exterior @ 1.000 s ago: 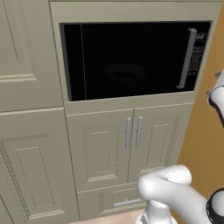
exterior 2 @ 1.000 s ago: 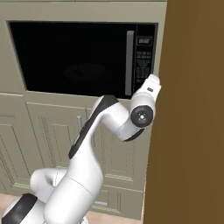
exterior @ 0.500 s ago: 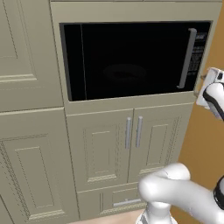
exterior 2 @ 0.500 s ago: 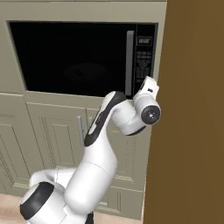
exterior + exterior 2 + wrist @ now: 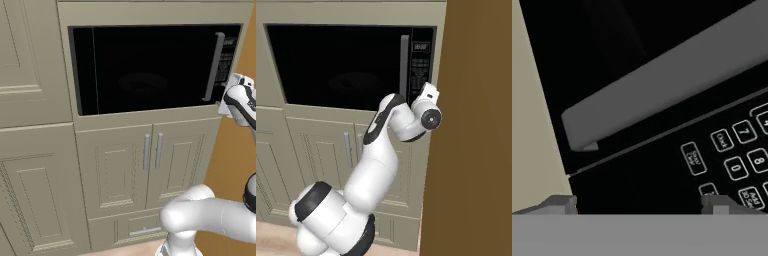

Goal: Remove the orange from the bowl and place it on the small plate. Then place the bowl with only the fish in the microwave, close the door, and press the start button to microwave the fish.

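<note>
Claw [image 5: 638, 202] spread, empty, at keypad [image 5: 732, 160], frame's lower right. Buttons rigid, flat: I'd press, not grip.

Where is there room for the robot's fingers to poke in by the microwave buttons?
Bare black panel lies between the door handle and the keypad, and below the handle's end by the beige frame. Farther along the keypad, buttons sit packed close together.

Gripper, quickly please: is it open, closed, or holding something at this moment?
Gripper: open and holding nothing; its fingertips stand wide apart before the microwave keypad.
</note>
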### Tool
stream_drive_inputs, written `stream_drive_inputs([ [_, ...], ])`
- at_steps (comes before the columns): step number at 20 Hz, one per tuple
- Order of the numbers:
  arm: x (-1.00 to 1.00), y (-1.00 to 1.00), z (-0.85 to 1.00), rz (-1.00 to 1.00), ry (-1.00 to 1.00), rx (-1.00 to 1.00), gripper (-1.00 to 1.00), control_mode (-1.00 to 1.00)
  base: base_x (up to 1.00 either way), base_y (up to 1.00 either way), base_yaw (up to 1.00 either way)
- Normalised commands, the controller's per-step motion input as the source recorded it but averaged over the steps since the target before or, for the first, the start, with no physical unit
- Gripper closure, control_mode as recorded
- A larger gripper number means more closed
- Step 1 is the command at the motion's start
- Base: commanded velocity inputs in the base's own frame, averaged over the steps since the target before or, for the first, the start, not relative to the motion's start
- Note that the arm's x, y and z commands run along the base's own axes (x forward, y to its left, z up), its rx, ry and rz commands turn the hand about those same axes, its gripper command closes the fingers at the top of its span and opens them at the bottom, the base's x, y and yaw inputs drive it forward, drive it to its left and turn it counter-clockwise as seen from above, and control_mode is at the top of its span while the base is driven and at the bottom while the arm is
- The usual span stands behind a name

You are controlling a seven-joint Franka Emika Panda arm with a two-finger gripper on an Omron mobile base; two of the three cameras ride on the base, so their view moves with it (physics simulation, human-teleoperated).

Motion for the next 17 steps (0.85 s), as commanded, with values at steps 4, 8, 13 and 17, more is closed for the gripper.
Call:
stream_drive_inputs([
  [4,0.28,-0.33,-0.05,0.0,0.05,0.0,-1.0,-1.0,0.0,0.0,0.0],
  [8,0.28,-0.17,-0.13,0.0,0.02,0.0,-1.0,-1.0,0.0,0.0,0.0],
  [13,0.07,0.02,-0.23,0.0,0.0,0.0,-1.0,-1.0,0.0,0.0,0.0],
  [17,0.0,0.25,-0.11,0.0,0.0,0.0,-1.0,-1.0,0.0,0.0,0.0],
])
